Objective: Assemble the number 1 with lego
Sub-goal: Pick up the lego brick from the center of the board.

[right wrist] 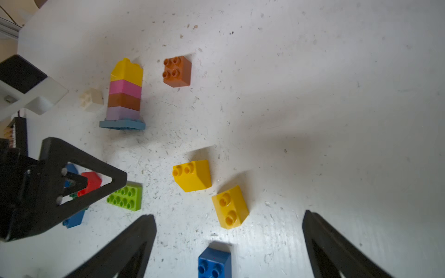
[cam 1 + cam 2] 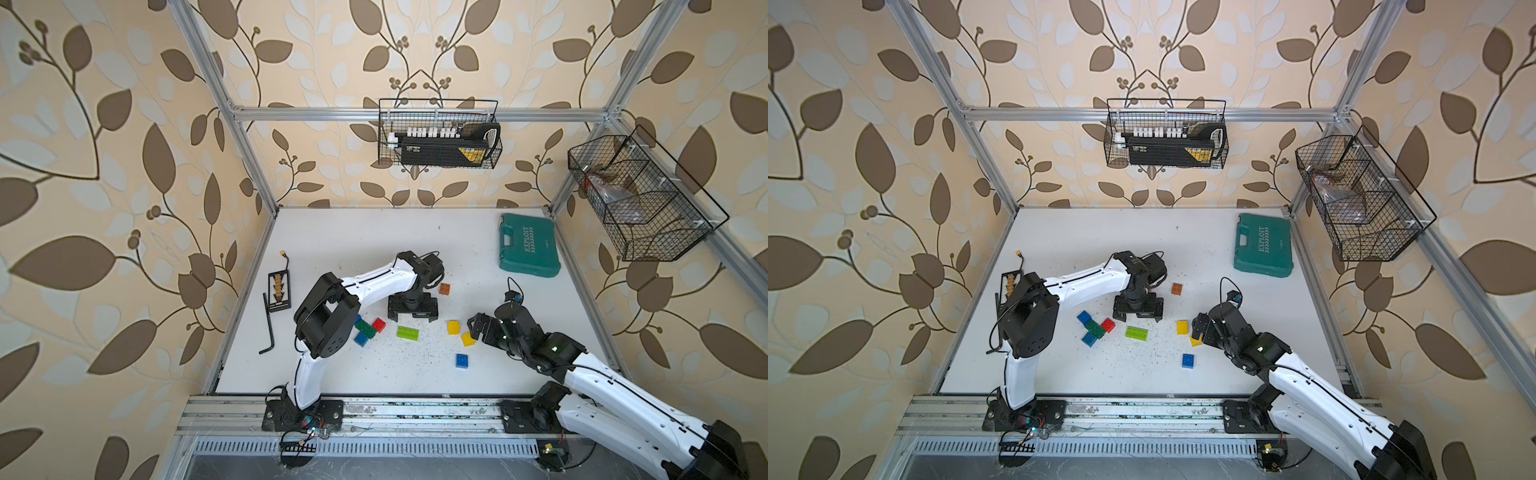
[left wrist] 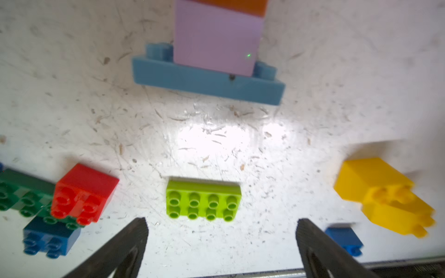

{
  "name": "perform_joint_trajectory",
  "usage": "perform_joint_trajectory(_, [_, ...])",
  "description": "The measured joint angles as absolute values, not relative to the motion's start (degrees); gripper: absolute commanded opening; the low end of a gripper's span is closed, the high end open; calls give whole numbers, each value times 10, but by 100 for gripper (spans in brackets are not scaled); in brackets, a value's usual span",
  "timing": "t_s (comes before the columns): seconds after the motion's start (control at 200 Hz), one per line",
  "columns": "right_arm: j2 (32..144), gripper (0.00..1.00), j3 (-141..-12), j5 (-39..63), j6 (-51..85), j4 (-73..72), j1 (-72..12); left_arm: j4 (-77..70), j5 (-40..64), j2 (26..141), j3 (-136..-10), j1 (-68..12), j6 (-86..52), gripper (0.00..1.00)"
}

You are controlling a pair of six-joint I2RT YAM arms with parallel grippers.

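A lego stack stands upright on the white table: a long blue base, then lilac, brown, pink and yellow bricks. My left gripper is open and empty just off the stack, and hides it in both top views. A lime long brick lies in front of it. My right gripper hangs open above two yellow bricks and a blue brick. Red, green and blue bricks cluster at the left. A brown brick and a white brick lie near the stack.
A teal tool case lies at the back right. A hex key and a small connector board lie along the table's left edge. Wire baskets hang on the frame above the back and right sides.
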State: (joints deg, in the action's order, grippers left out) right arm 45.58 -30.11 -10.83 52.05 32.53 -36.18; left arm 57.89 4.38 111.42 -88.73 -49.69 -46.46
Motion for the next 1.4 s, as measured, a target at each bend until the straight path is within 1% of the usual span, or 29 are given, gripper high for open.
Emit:
perform_joint_trajectory(0.105, [454,77,-331,-86,540,378,-362,548,31,1018,-827,-504,-495,99])
perform_joint_trajectory(0.185, [458,71,-333,-57,556,402,-362,520,23,933,-759,-514,-520,99])
perform_joint_trajectory(0.31, [492,71,-330,-27,590,411,-395,465,7,819,-643,-534,-557,99])
perform_joint_trajectory(0.445, [543,71,-332,-33,629,416,-477,399,-11,733,-529,-557,-584,99])
perform_joint_trajectory(0.57, [582,72,-343,-57,659,420,-531,342,-20,652,-434,-568,-607,99])
perform_joint_trajectory(0.68, [616,73,-354,-76,678,420,-557,340,-37,584,-397,-568,-621,99])
perform_joint_trajectory(0.84, [667,74,-368,-99,699,421,-587,328,-62,457,-353,-568,-641,99])
perform_joint_trajectory(0.97, [700,73,-386,-113,708,420,-600,322,-77,374,-308,-568,-661,99])
perform_joint_trajectory(1.08, [725,71,-396,-123,714,420,-601,329,-89,340,-290,-568,-674,99])
perform_joint_trajectory(1.18, [742,66,-401,-128,717,420,-601,329,-92,327,-285,-568,-681,99])
perform_joint_trajectory(1.29, [768,57,-416,-132,718,422,-601,329,-99,326,-283,-568,-687,99])
perform_joint_trajectory(1.4, [792,53,-434,-137,717,424,-602,329,-104,327,-283,-568,-690,99])
